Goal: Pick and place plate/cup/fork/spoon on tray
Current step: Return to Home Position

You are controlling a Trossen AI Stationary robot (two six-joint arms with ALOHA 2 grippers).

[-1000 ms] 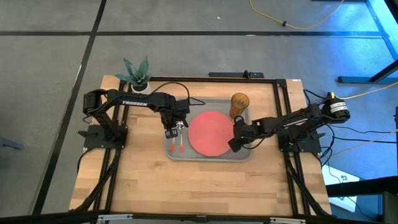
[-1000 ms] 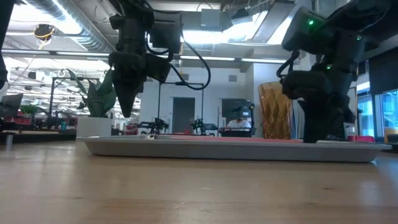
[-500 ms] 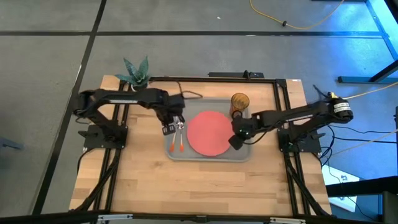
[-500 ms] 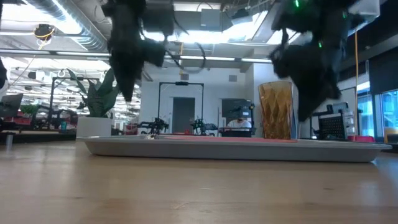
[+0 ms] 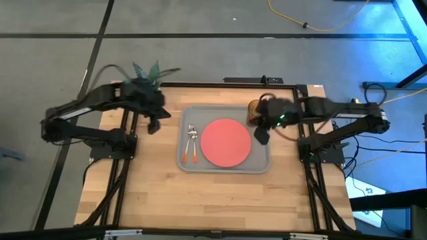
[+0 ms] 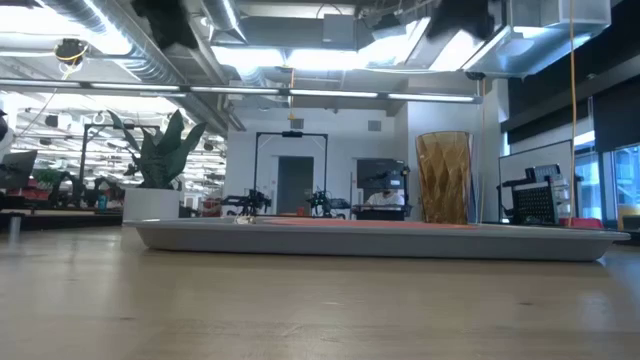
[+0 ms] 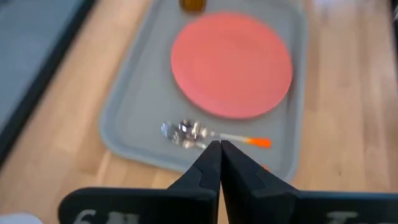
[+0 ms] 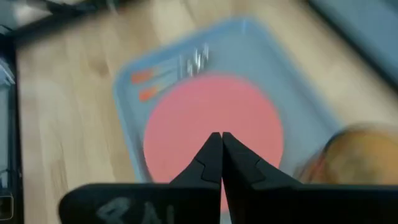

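The grey tray (image 5: 200,117) lies mid-table. On it are the coral plate (image 5: 226,143), the amber cup (image 5: 254,110) upright at its far right corner, and the fork and spoon (image 5: 191,144) side by side at its left end, orange handles toward the near edge. My left gripper (image 5: 155,125) hangs shut, high above the wood left of the tray. My right gripper (image 5: 262,137) hangs shut above the tray's right rim, near the cup. In the wrist views both grippers' fingers (image 7: 220,144) (image 8: 221,137) are together with nothing between them.
A white pot with a green plant (image 6: 158,160) stands at the table's far left corner, partly under my left arm. A black frame (image 5: 300,93) runs along the table's edges. Bare wood (image 5: 213,200) lies between the tray and the near edge.
Both grippers have risen from just over the tray and almost left the low view, staying shut. The left one has drawn back toward the table's left edge, away from the fork and spoon. The right one has gone up beside the cup. Nothing on the tray has moved.
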